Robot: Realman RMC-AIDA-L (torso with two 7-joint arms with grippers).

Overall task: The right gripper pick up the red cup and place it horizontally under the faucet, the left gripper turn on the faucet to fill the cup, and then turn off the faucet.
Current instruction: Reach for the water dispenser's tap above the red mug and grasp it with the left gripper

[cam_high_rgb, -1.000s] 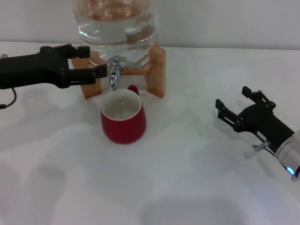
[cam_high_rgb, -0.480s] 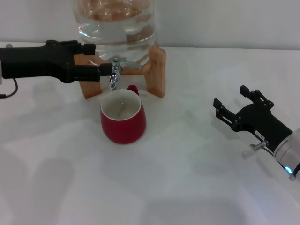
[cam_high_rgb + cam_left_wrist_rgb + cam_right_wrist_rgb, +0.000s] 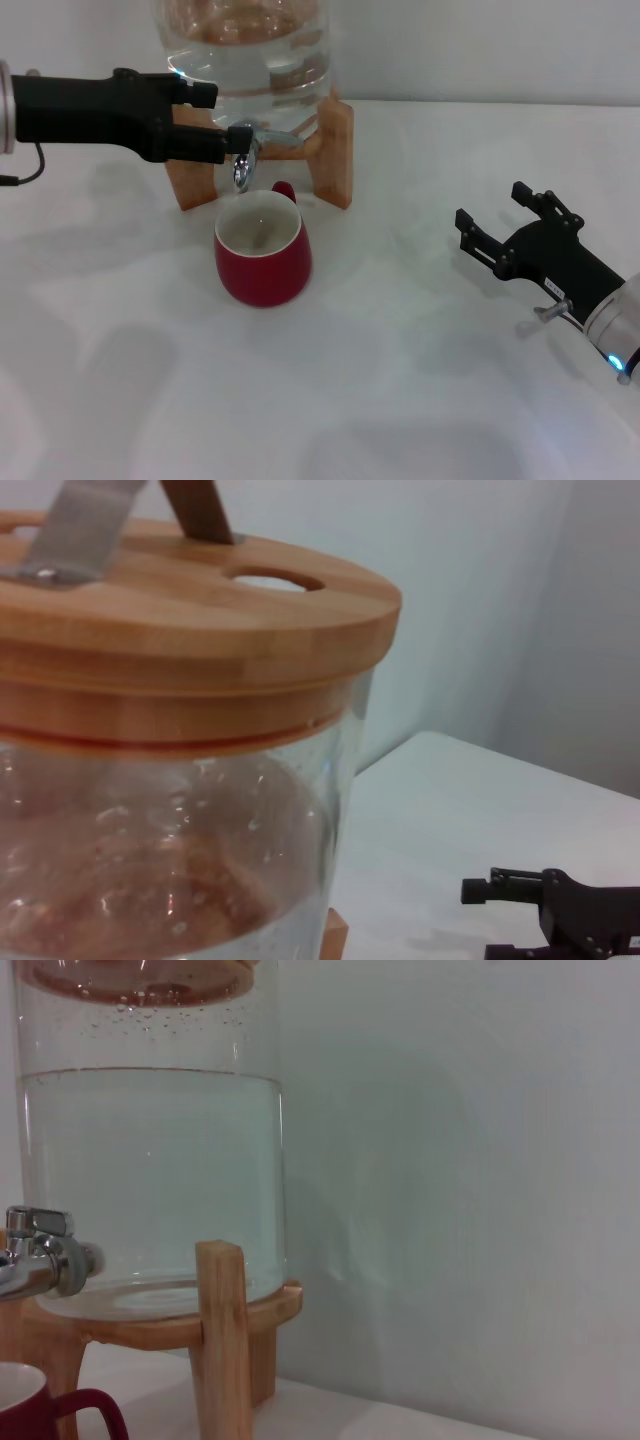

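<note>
One red cup (image 3: 263,250) is seen upright on the white table (image 3: 400,350), mouth up, directly below the faucet (image 3: 246,150) spout, handle turned toward the wooden stand (image 3: 335,150). Cup's handle and rim also show in the right wrist view (image 3: 40,1410), just beside a stand leg. Left gripper (image 3: 222,128) is positioned at the faucet, its lower finger tip touching or just beside the chrome body; fingers are spread apart, nothing clamped between them. Whether water is running cannot be told. Faucet is fitted at the base of the water jar (image 3: 250,50), which sits just beyond the left gripper's tips; wooden lid (image 3: 190,650) is seen on the jar. Right gripper (image 3: 505,225) is held low over the table, well apart from the cup, fingers spread, empty, pointing toward the jar.
</note>
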